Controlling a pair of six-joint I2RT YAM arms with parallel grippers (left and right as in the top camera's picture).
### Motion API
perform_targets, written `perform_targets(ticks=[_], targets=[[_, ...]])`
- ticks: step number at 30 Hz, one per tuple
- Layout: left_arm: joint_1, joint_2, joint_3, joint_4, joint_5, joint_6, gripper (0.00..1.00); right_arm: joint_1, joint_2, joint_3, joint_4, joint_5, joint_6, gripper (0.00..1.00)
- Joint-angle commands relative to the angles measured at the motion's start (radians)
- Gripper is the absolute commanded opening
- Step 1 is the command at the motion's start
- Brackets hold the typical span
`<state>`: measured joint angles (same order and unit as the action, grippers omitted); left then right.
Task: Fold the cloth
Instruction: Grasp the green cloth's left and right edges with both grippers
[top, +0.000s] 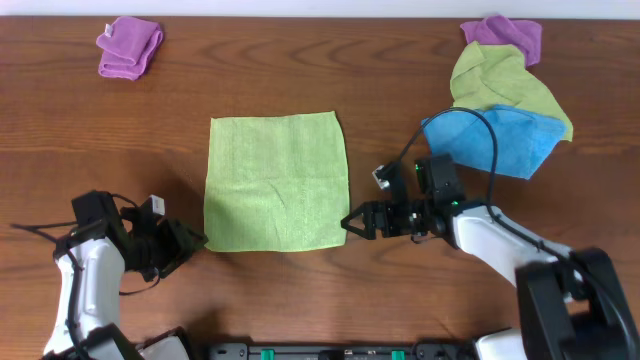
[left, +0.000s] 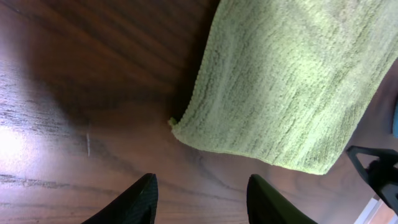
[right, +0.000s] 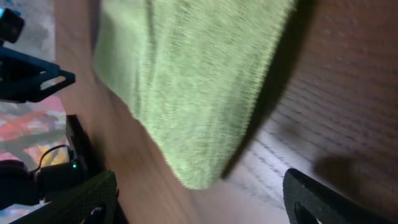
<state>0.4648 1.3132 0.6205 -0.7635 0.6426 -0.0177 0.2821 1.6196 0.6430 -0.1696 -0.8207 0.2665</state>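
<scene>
**Overhead view.** The green cloth (top: 277, 182) lies spread flat at the centre of the table (top: 400, 90), with a few shallow creases. All four edges show, and the two side edges run roughly straight. The left gripper (top: 190, 240) sits on the near side, just beside the cloth's near-left corner. The right gripper (top: 352, 222) sits just beside the near-right corner. Bare wood surrounds the cloth on every side. A folded purple cloth (top: 130, 47) lies at the far left, well apart. A pile of cloths (top: 500, 90) in purple, yellow-green and blue lies at the far right, near the right arm's cable.

**Left wrist view.** The green cloth (left: 292, 81) fills the upper right. Its corner points toward the left gripper (left: 202, 199) and is slightly lifted, casting a shadow on the wood. The two fingers (left: 134, 202) are spread apart with only bare table between them, apart from the hem. The right gripper (left: 376, 168) shows at the right edge, beyond the cloth's other near corner.

**Right wrist view.** The green cloth (right: 186, 81) hangs into frame from the top, its corner pointing down between the fingers (right: 323, 199) of the right gripper (right: 199, 205). The fingers are released and wide apart, holding nothing. The picture is slightly blurred. Wood is exposed on both sides of the corner.
</scene>
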Motion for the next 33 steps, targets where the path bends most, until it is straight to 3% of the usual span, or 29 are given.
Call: perform_targets(ticks=[1,11,33], targets=[[0.006,0.042,-0.006,0.017,0.013,0.014,0.48,0.007,0.061,-0.004,0.030,-0.023,0.034,0.85],[0.006,0.157,-0.006,0.077,0.058,0.010,0.48,0.020,0.179,-0.004,0.064,-0.089,0.048,0.84],[0.003,0.203,-0.011,0.245,0.071,-0.044,0.47,0.066,0.183,-0.004,0.067,-0.095,0.055,0.84]])
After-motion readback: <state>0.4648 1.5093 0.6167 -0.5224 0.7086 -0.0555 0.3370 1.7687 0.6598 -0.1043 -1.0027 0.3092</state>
